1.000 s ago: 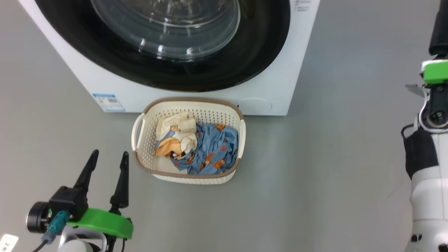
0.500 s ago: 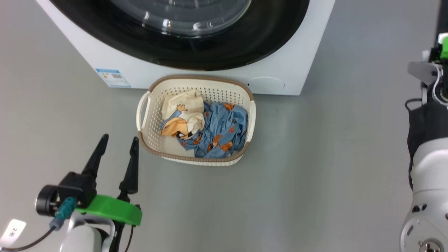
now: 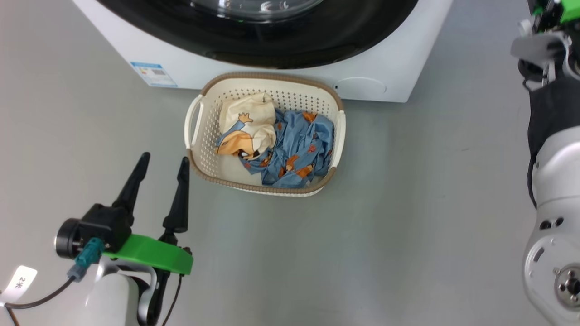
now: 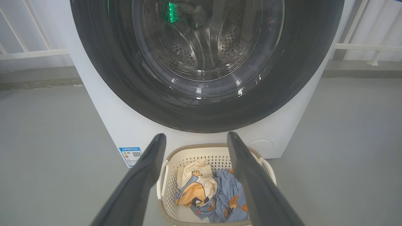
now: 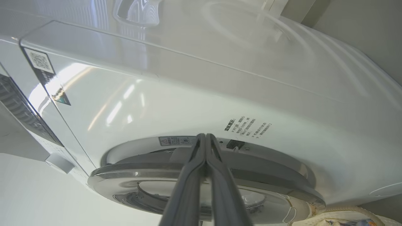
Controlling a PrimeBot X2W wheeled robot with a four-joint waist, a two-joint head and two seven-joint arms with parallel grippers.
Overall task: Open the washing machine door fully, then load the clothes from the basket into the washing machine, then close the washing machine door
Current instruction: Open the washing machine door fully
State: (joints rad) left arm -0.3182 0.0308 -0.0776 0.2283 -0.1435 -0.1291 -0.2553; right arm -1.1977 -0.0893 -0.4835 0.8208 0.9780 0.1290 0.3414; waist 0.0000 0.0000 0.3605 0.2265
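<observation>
Cream basket [image 3: 206,145] (clothes [image 3: 294,149] inside)

right gripper [image 5: 205,136], jaws together, by the washing machine door [image 5: 270,179]

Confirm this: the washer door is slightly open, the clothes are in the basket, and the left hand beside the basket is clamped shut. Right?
Not quite: the left hand is open, not clamped shut, as the head view shows. The rest holds: the washing machine door is slightly open, the clothes are in the basket, and that hand is beside it.
</observation>
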